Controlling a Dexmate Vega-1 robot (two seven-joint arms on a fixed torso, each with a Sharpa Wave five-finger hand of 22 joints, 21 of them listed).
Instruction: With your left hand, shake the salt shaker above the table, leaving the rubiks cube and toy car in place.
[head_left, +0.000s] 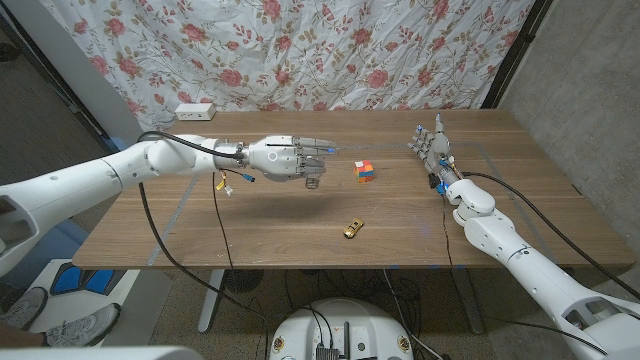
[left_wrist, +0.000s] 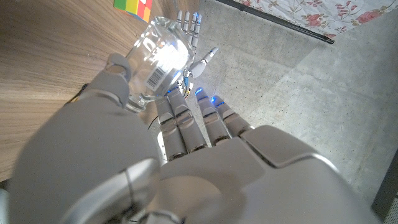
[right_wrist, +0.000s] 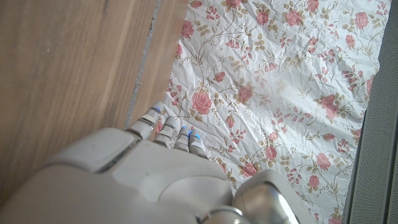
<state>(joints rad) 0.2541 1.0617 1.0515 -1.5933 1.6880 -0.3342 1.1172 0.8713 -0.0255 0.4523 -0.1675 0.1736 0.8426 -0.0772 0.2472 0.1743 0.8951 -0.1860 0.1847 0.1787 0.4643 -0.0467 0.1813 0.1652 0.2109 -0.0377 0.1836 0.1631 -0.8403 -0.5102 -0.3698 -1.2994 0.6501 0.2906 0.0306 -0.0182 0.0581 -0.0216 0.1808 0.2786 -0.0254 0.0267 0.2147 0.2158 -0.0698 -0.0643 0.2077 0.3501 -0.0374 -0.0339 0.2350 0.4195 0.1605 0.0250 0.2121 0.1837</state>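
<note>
My left hand (head_left: 284, 160) hangs above the table's middle and grips a clear glass salt shaker (left_wrist: 155, 53) with a barcode label, thumb on one side and fingers on the other. In the head view the hand hides most of the shaker. The rubiks cube (head_left: 365, 171) sits on the table just right of that hand, and its corner (left_wrist: 134, 5) shows in the left wrist view. Nearer the front edge lies the small gold toy car (head_left: 352, 229). My right hand (head_left: 432, 146) stands at the table's right side, fingers up and apart, holding nothing.
A white power strip (head_left: 195, 112) lies at the back left of the wooden table (head_left: 260, 235). A floral cloth (head_left: 330, 50) hangs behind. A black cable (head_left: 215, 215) droops from my left arm across the table. Pale tape lines mark the tabletop.
</note>
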